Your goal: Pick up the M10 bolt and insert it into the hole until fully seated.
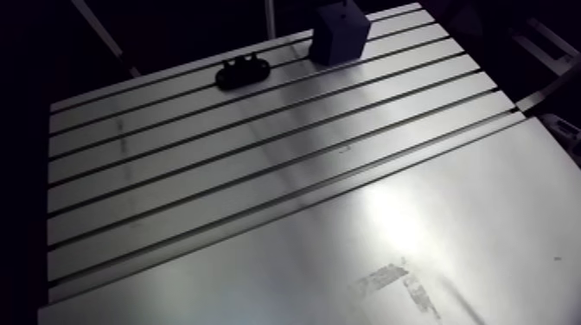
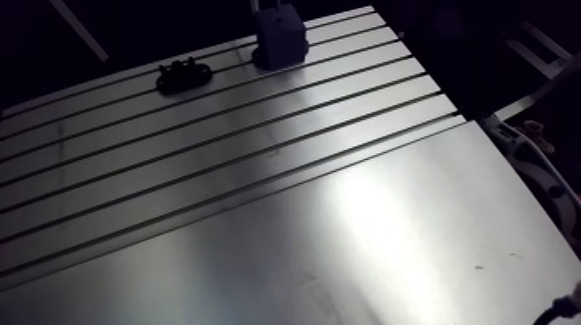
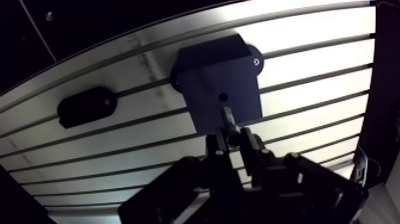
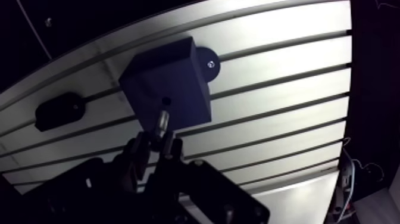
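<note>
Wrist view showed the gripper (image 3: 235, 140) clenched on the M10 bolt (image 3: 228, 121), with the fingers pressed against its sides and the shank projecting ahead of the fingertips. The bolt's long axis pointed toward the hole (image 3: 222, 96) in the top face of the dark block (image 3: 208, 65). The tip stood just short of the hole and had not yet entered. Exact alignment could not be confirmed.

The coming move was judged to be a straight advance along the bolt axis, with a small lateral correction if needed.

The block sat near the far edge of the slotted table (image 1: 259, 173). A black oval fixture plate (image 3: 86, 106) lay beside the block, well apart from the bolt. Nothing stood in the approach path, and bare table lay on the block's near side.

Caution: a tilted bolt was judged likely to jam at the hole's rim.
</note>
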